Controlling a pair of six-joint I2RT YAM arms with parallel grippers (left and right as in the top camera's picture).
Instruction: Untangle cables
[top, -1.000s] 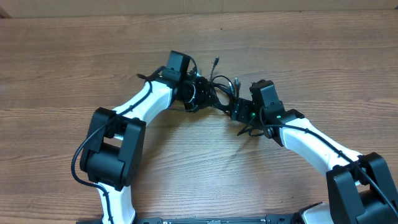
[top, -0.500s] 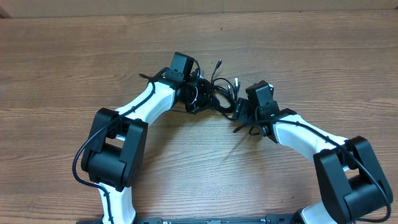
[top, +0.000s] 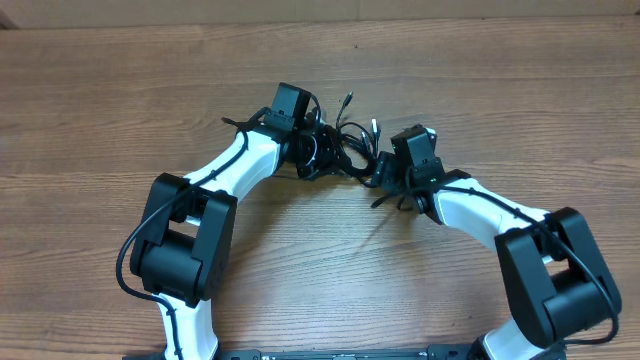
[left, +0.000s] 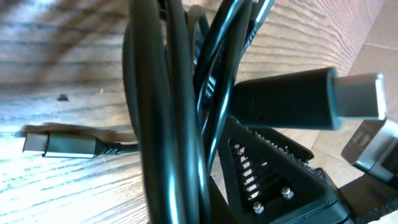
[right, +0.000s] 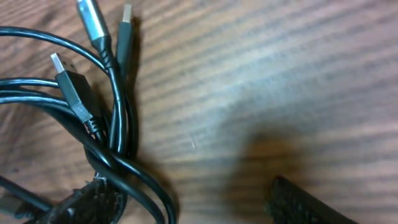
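The left arm (top: 235, 160) reaches in toward the middle of the wooden counter (top: 100, 100). The left fingers (left: 261, 180) are shut tight on the cables (top: 350, 135). From the left wrist, the black cords run straight up past the ribbed finger, very close to the camera. One small plug (left: 59, 146) lies flat on the wood at the left. A big plug with a metal tip (left: 298, 99) sticks out to the right.

The cables sit in a black bunch between the two arms, a bit nearer the far edge of the counter.

The right arm (top: 480, 210) comes in from the right. The right fingers (right: 93, 199) are wide apart and hold nothing. The cords cross just beside one of them. Three plug tips (right: 92, 15) point away from the bunch.
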